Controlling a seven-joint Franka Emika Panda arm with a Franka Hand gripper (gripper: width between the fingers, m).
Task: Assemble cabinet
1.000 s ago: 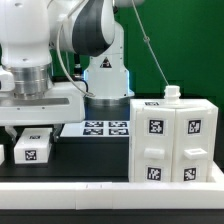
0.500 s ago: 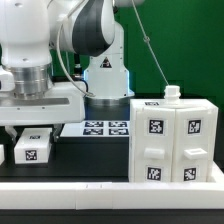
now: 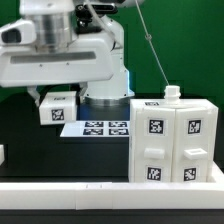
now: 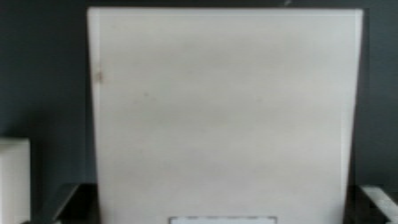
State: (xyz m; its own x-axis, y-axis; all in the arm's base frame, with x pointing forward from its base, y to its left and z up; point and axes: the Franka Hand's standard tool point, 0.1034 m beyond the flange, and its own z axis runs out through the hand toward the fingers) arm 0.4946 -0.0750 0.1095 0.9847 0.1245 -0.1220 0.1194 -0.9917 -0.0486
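With the arm raised, the tagged white panel (image 3: 57, 107) has left the worktop (image 3: 40, 160) and hangs at 9 o'clock in the exterior view, clamped between wide-set jaws, probably ready for carriage to the cabinet box (image 3: 170, 140) at 4 o'clock.

Open black counter (image 3: 40, 150) spans the exterior view's left, below a white panel (image 3: 57, 108) hanging aloft. The tall white cabinet (image 3: 170, 140) walls off the right, with the flat marker board (image 3: 100, 127) just beside it at mid-counter.
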